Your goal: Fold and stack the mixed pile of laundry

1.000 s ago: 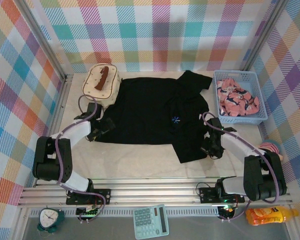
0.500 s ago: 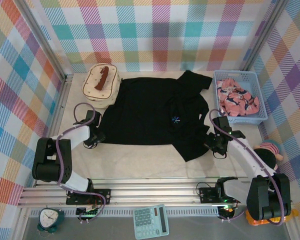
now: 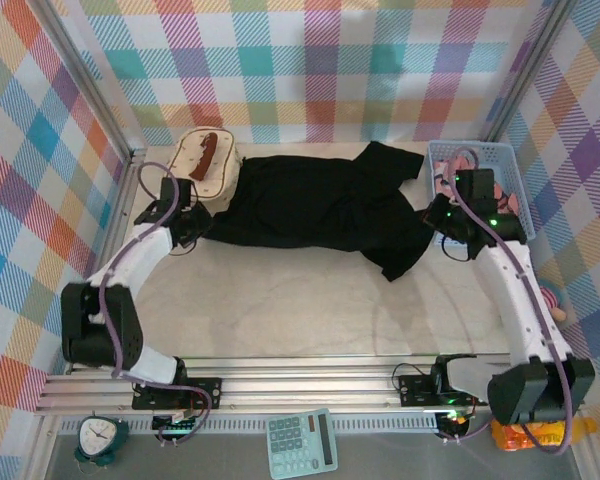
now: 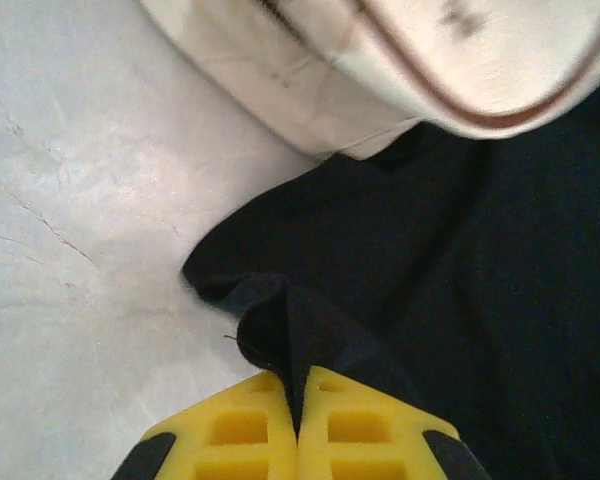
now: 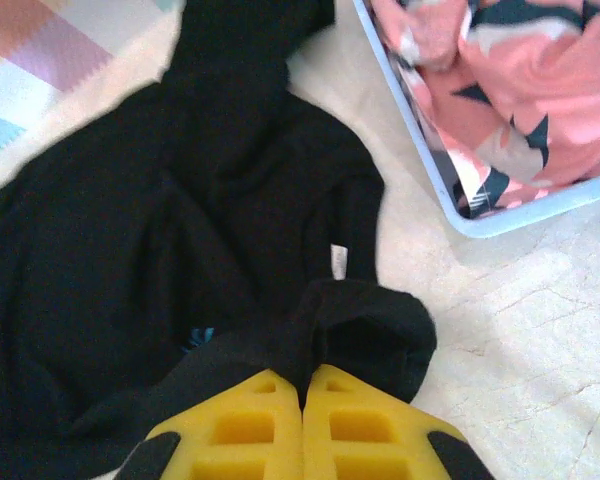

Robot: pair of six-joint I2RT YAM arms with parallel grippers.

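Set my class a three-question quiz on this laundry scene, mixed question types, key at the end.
1. True or false: the left hand and the right hand are each shut on the large plain black shirt.
2. Where is the pink garment printed with navy and white shapes? A) hanging from the left hand B) in the light-blue plastic mesh basket C) under the black shirt
3. Which hand is nearer the cream quilted bag with the brown handle?
Key: 1 true; 2 B; 3 left.
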